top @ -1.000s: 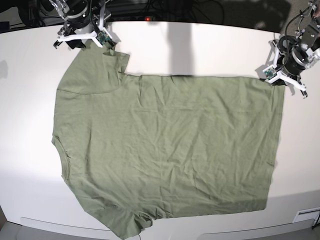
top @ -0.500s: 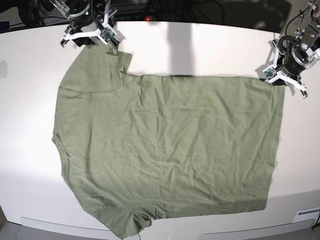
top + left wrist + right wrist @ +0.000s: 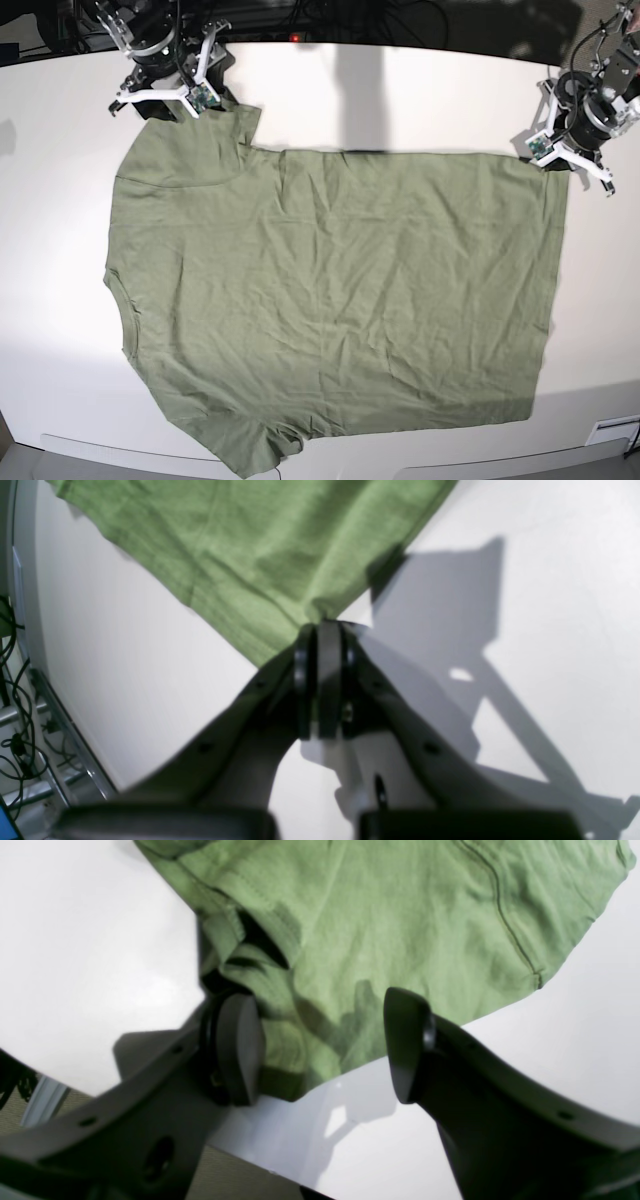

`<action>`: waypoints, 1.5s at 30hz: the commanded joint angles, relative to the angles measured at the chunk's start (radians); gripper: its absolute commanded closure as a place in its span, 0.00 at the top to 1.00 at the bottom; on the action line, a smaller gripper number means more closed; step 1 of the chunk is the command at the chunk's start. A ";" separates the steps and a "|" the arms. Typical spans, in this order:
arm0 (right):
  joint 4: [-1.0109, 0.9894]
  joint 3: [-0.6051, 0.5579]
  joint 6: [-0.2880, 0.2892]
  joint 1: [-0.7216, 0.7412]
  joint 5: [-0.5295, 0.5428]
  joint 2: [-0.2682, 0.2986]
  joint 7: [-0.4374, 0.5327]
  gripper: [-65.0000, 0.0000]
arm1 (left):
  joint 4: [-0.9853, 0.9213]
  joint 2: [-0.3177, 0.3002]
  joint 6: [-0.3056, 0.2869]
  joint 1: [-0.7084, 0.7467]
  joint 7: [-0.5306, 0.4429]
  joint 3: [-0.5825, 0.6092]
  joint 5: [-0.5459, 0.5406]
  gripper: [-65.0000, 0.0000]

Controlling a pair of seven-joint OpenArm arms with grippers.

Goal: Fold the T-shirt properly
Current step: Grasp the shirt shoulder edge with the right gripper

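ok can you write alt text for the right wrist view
Seen from the wrist, the right hand hangs open over a hemmed sleeve of the wrinkled green T-shirt, one dark finger on each side of the cloth's edge. The shirt lies on a white table, whose edge shows at lower left.

Right gripper (image 3: 160, 92) drifting back toward its earlier spot at the far sleeve of the wrinkled sage-green cotton T-shirt (image 3: 330, 300), wrist twisting as it goes, sleeve corner's upturned flap still bunched above the white table (image 3: 420, 100)
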 commanded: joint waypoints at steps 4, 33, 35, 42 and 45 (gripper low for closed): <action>-0.013 -0.039 0.075 -0.018 -0.001 0.011 -0.137 0.58 | 0.002 -0.012 -0.027 0.005 0.011 0.000 -0.003 0.00; 0.011 -0.182 -0.010 -0.018 -0.215 0.014 -0.194 0.23 | 0.002 -0.012 -0.027 0.005 0.011 0.000 -0.003 0.00; 0.011 -0.182 -0.010 -0.018 -0.215 0.014 -0.194 0.14 | 0.002 -0.012 -0.026 0.005 0.011 0.000 -0.003 0.00; 0.011 -0.182 -0.010 -0.018 -0.256 0.014 -0.195 0.00 | 0.002 -0.012 -0.027 0.005 0.011 0.000 -0.002 0.00; 0.011 -0.182 -0.010 -0.018 -0.259 0.014 -0.195 0.00 | 0.002 -0.012 -0.027 0.005 0.011 0.000 0.000 0.00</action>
